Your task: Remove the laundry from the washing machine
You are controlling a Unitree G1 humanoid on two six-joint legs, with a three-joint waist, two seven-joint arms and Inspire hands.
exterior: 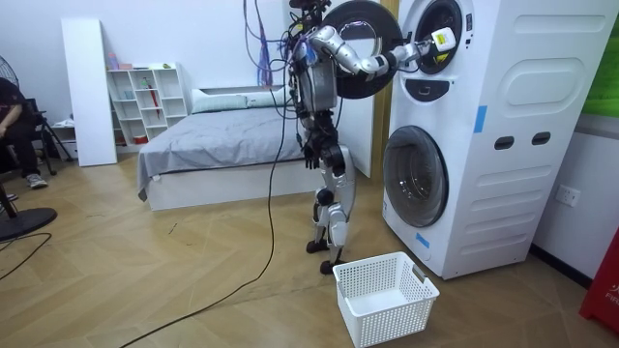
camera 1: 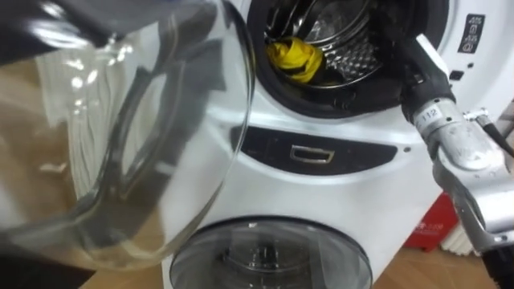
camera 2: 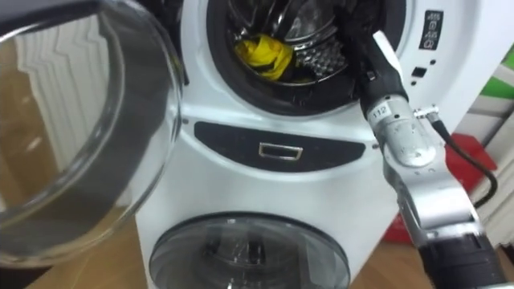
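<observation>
Robot stands at stacked washer (camera 1: pixel 321 185); basket (exterior: pixel 392 314) on floor by its feet. Left hand (exterior: pixel 309 151) hangs at the hip, fingers: open. Nearest, left: upper glass door (camera 1: pixel 120 136), swung open. Right arm reaches from near right up into the upper opening; right hand (camera 2: pixel 369 56) at the rim's right side, fingers hidden, grip: cannot tell. Farther in: yellow cloth (camera 1: pixel 295 60) lies at the drum (camera 1: pixel 353 56) mouth, left of the hand, apart from it.

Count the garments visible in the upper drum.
1: a yellow garment lies at the front left of the upper drum. More may be hidden deeper inside.
</observation>
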